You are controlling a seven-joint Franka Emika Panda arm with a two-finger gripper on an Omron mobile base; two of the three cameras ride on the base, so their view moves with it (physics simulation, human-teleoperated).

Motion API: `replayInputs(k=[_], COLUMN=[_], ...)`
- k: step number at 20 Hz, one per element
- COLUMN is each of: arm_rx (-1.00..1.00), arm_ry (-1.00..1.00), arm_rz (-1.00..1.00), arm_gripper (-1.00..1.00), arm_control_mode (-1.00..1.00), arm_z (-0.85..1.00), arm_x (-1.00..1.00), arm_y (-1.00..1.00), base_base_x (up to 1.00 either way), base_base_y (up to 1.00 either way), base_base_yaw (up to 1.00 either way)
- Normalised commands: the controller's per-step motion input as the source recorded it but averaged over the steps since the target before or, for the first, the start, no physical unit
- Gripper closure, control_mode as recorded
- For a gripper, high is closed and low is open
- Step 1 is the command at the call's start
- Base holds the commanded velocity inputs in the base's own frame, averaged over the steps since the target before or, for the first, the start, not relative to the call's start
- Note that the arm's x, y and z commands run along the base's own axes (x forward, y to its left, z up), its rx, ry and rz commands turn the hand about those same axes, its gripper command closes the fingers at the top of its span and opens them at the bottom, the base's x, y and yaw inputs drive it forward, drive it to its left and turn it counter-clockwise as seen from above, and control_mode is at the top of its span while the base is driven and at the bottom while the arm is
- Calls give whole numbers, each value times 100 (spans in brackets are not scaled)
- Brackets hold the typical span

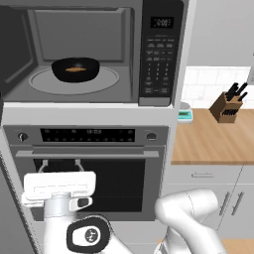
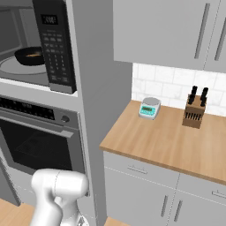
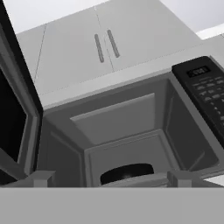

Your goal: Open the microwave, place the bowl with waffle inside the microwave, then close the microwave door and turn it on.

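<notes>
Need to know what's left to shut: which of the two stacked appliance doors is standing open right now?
The upper one, the microwave door, swung out left, exposing the bowl with waffle on the turntable. The oven door below is shut flat.

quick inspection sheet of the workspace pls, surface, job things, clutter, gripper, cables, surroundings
surface: wooden counter right of the appliance column, over grey drawers.
job's things: microwave open; bowl with waffle sits on the turntable inside; microwave door swung out to the left, not yet closed; keypad panel untouched.
clutter: small kitchen scale and knife block on the counter, apart from each other.
grippers: gripper open, empty, below the cavity mouth and looking up into it.
cables: nothing seen.
surroundings: oven below the microwave, grey wall cabinets, white tiled backsplash.
</notes>
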Motion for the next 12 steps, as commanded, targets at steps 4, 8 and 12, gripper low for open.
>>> replayInputs(k=[4,8,12], arm_rx=[-22,-22,-19], arm_ry=[-5,-2,-8], arm_rz=[0,0,0], arm_gripper=[-100,100,100], arm_control_mode=[-100,-100,-100], arm_z=[-39,-33,-9], arm_x=[-5,-7,-17], arm_y=[63,58,57], base_base_x=[0,0,0], base_base_y=[0,0,0], base_base_yaw=[0,0,0])
